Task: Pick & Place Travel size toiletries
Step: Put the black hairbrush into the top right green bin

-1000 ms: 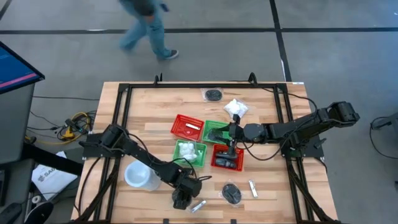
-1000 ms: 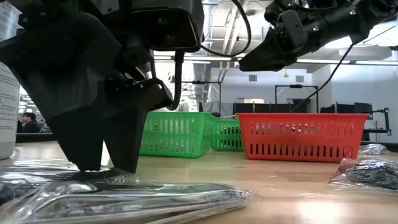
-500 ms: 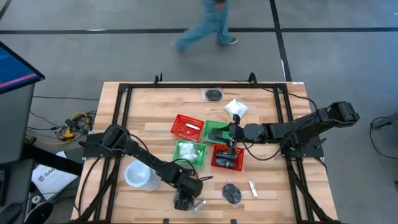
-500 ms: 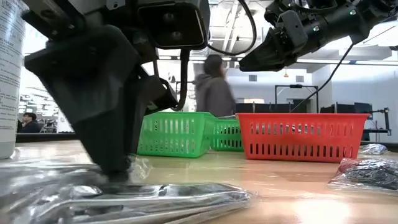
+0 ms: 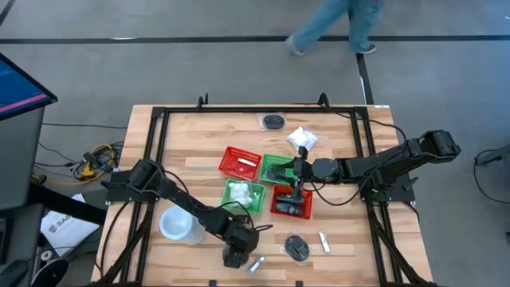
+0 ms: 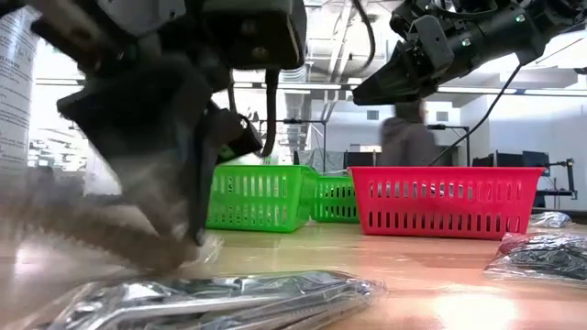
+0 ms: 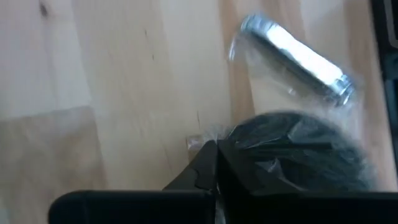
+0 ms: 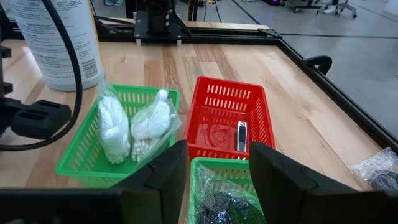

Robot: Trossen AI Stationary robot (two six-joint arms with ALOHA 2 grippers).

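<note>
risk: left gripper (image 5: 233, 257) grips only the crinkly edge of the black round bundle in clear wrap (image 7: 298, 146); slick film could slide out during a lift, dropping the bundle near the table's front edge.
risk 2: short silvery tube in clear wrap (image 5: 255, 264) lies just beside the bundle on its right, wraps possibly overlapping; a lift may drag or roll the tube toward the near edge of the wooden table (image 5: 191, 151).
left arm pose: reaches from the left side across to the near-centre of the table, past the large white round cup (image 5: 178, 225), wrist pointing down, gripper low at the tabletop.
left gripper state: fingers closed tight on the bundle's wrap, seen in the left wrist view; low view is blurred there.
right arm pose: stretched in from the right side, level, right gripper (image 5: 296, 171) hovering over the cluster of baskets at table centre.
right gripper state: fingers (image 8: 163, 171) spread apart, nothing between them.
baskets: green square basket (image 8: 93, 155) holds white crinkly packets (image 8: 134, 127); one red square basket (image 8: 227, 118) holds a small silvery clipper, the other larger dark items.
loose items: another black bundle (image 5: 297, 247) and a tube (image 5: 324, 241) near-right; a white packet (image 5: 302, 139) and a black bundle (image 5: 274, 121) at the far side.
room: a person (image 5: 343, 24) walks beyond the far edge.
</note>
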